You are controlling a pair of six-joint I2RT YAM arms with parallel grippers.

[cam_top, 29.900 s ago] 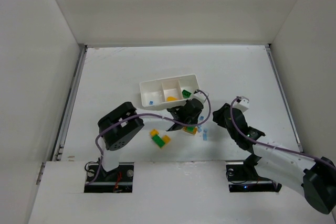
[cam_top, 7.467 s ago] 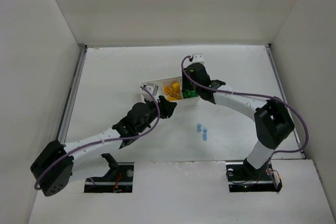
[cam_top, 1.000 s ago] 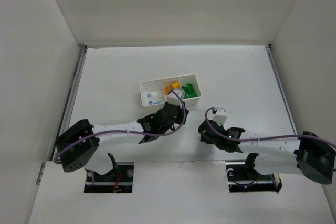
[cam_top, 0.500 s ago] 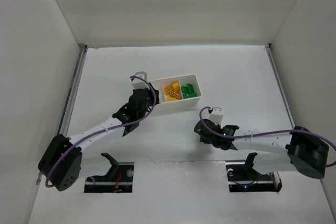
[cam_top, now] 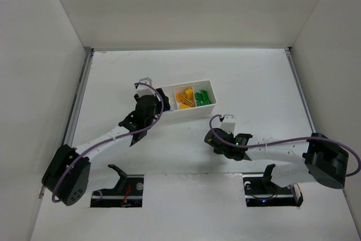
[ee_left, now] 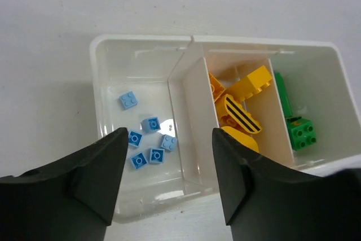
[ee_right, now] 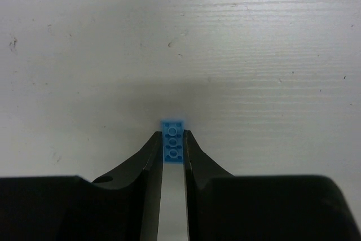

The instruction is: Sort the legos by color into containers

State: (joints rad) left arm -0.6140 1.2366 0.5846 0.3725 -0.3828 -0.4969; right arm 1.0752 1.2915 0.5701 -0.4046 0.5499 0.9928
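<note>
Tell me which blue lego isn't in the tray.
The long blue lego pinched in the right end effector; the small square blue legos all lie in the end compartment of the tray.

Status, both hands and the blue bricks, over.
Left hand open, empty, above blue compartment of tray. Right hand shut on blue brick at table level. Left hand may block the drop.

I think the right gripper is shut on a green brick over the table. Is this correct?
Not quite: the brick in the right gripper is pale blue, not green. The right wrist view shows it clamped over the table.
</note>
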